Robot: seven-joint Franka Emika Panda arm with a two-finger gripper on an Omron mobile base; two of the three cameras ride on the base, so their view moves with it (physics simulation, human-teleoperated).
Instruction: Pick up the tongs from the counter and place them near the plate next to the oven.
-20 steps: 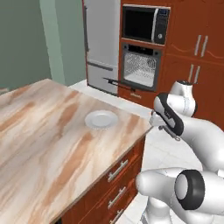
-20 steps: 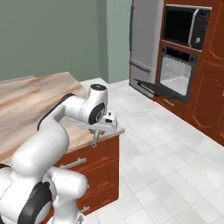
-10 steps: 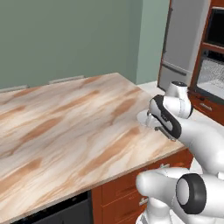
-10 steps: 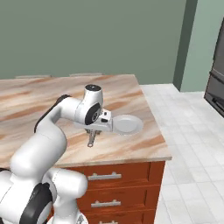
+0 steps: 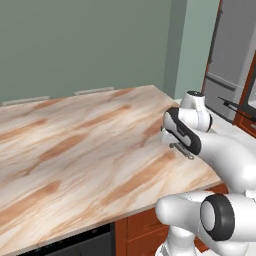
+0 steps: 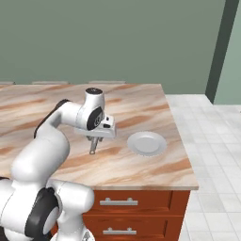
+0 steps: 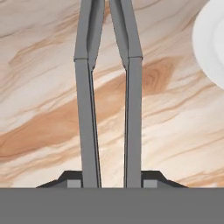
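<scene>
Grey tongs [image 7: 109,87] clamped in the gripper [image 6: 94,143], held roughly level above the marble counter [image 6: 141,108], plate [image 6: 147,143] at its 3 o'clock, likely staged for set-down.

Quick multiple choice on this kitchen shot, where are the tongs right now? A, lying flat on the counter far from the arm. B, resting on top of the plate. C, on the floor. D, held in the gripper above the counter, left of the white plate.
D: the tongs are held in the gripper over the marble counter, with the white plate to their right and apart from them in the right base view.
</scene>
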